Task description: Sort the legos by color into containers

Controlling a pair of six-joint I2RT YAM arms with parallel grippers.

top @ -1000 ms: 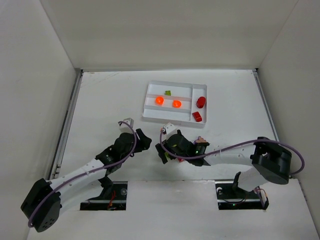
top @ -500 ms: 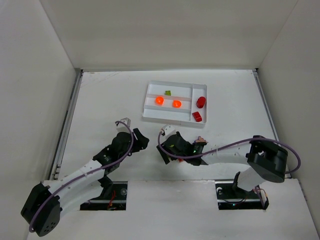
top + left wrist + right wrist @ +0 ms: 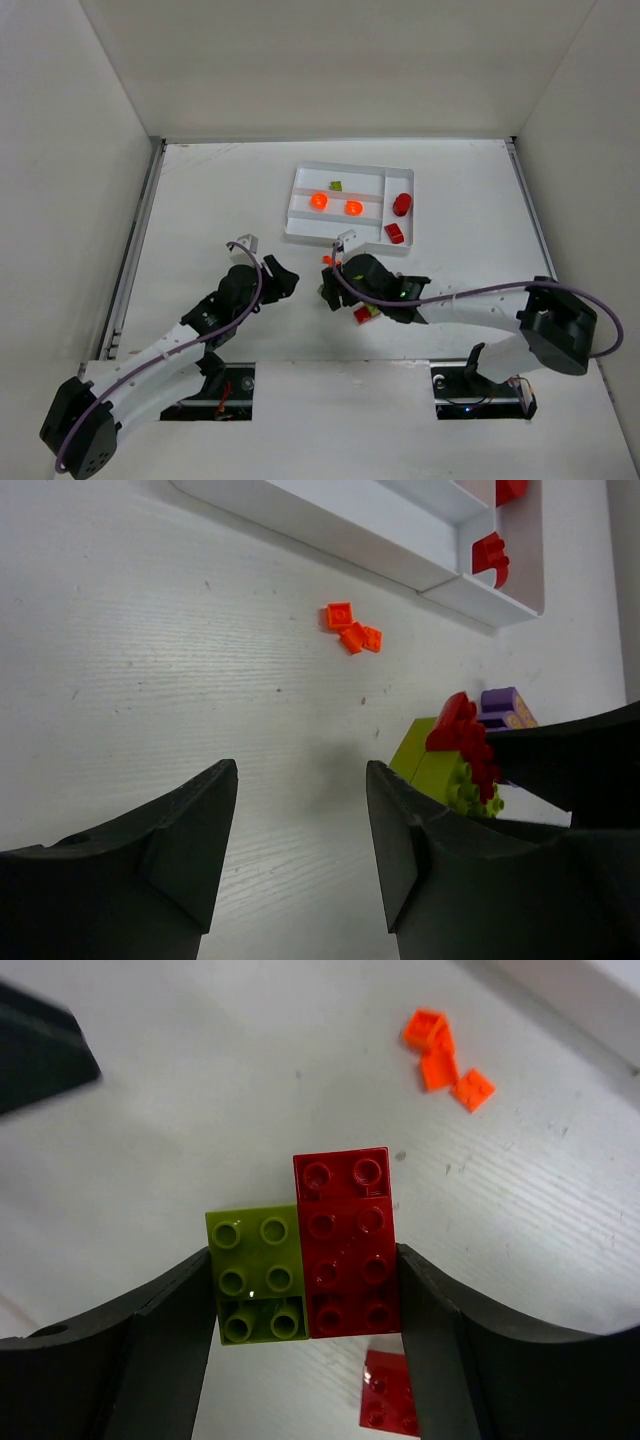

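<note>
Right gripper [image 3: 305, 1260]: pinched shut on lime green and red plastic bricks [image 3: 340, 1260], held side by side;
Left gripper [image 3: 300, 775]: fingers are about half open;
Small orange plastic pieces [image 3: 352, 636]: laid on the white table [image 3: 150, 630], near the white plastic tray [image 3: 340, 525]

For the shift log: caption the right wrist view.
Right gripper pinching a lime-green and red brick pair side by side, loose orange pieces on the table beyond.
</note>
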